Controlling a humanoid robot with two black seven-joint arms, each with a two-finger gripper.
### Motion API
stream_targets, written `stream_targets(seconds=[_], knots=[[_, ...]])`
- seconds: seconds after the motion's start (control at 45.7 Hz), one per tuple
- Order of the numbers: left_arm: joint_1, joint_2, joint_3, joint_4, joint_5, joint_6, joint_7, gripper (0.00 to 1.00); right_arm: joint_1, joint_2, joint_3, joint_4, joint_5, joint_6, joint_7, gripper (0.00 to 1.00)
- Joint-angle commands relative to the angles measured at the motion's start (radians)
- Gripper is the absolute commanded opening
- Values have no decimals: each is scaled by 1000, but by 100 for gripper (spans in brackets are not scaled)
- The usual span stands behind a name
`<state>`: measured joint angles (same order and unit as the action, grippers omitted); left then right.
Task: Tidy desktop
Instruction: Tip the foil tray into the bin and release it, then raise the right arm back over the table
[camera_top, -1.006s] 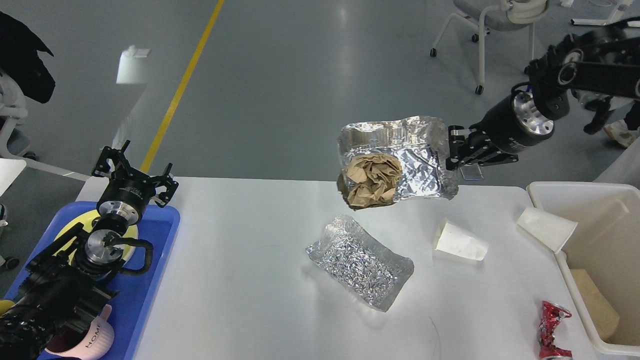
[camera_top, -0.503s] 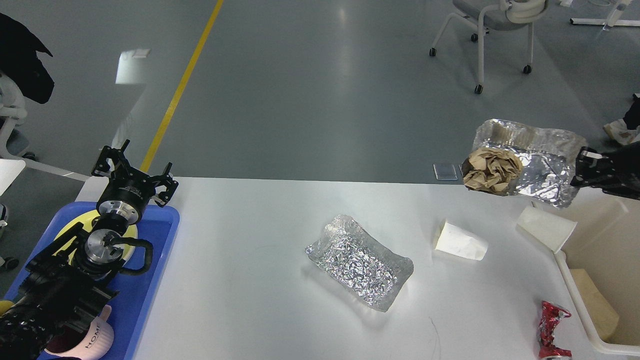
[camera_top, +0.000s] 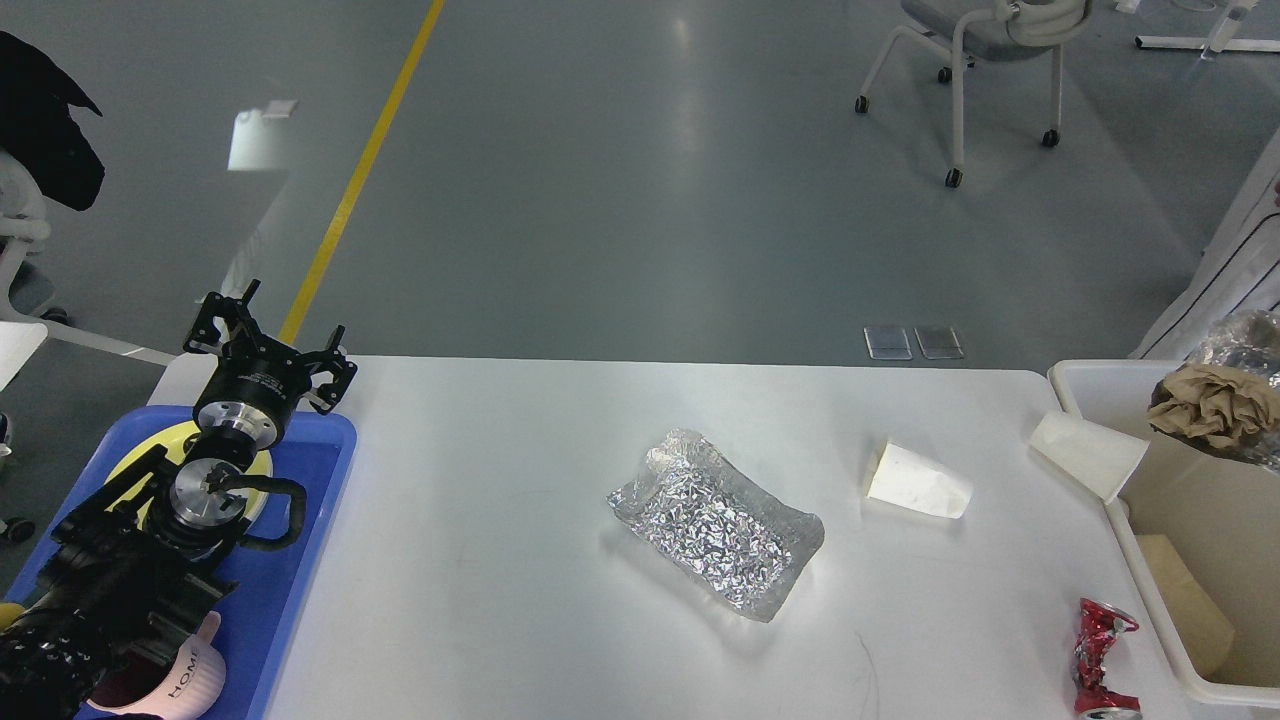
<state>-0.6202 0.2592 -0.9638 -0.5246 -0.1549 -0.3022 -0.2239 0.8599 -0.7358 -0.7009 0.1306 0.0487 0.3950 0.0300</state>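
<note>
The white desktop (camera_top: 520, 580) carries a crinkled silver foil bag (camera_top: 715, 522) at its middle, a white paper cup (camera_top: 918, 480) on its side to the right, and a crushed red can (camera_top: 1100, 660) near the front right corner. A second paper cup (camera_top: 1088, 455) leans on the cream bin's rim. At the right edge a foil tray holding crumpled brown paper (camera_top: 1215, 405) hangs over the bin; what holds it is out of frame. My left gripper (camera_top: 268, 335) stands open and empty above the blue tray's far end. My right gripper is out of view.
The blue tray (camera_top: 300, 560) at the left holds a yellow plate (camera_top: 262, 470) and a pink mug (camera_top: 190, 685). The cream bin (camera_top: 1130, 525) sits at the right with cardboard inside. A chair (camera_top: 960, 60) stands on the floor beyond.
The foil tray with brown paper has travelled right from above the table's middle to over the bin, and the right gripper has left the frame. The left arm has not moved.
</note>
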Motion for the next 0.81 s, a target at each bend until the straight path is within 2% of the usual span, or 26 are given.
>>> stream_targets(seconds=[0.0,0.197,0.219,0.284,0.306,0.328,0.35,0.787], knots=[[0,0,0,0,0,0,0,98,-85,39,9,-40,34,-85,-4,0],[-1,0,-1,0,0,0,0,98,-188,58,9,-49,82,-172,-5,0],[0,0,-1,0,0,0,0,98,-193,59,9,-52,82,-180,-5,5],[0,0,-1,0,0,0,0,98,-200,64,9,-54,82,-196,-4,34],[0,0,-1,0,0,0,0,98,-202,64,9,-52,82,-194,-4,50],[-1,0,0,0,0,0,0,98,-202,64,8,-52,82,-189,-4,83],[0,0,0,0,0,0,0,98,-203,64,5,-52,82,-188,-5,100],[-1,0,0,0,0,0,0,98,-208,64,1,-54,82,-179,-5,100]])
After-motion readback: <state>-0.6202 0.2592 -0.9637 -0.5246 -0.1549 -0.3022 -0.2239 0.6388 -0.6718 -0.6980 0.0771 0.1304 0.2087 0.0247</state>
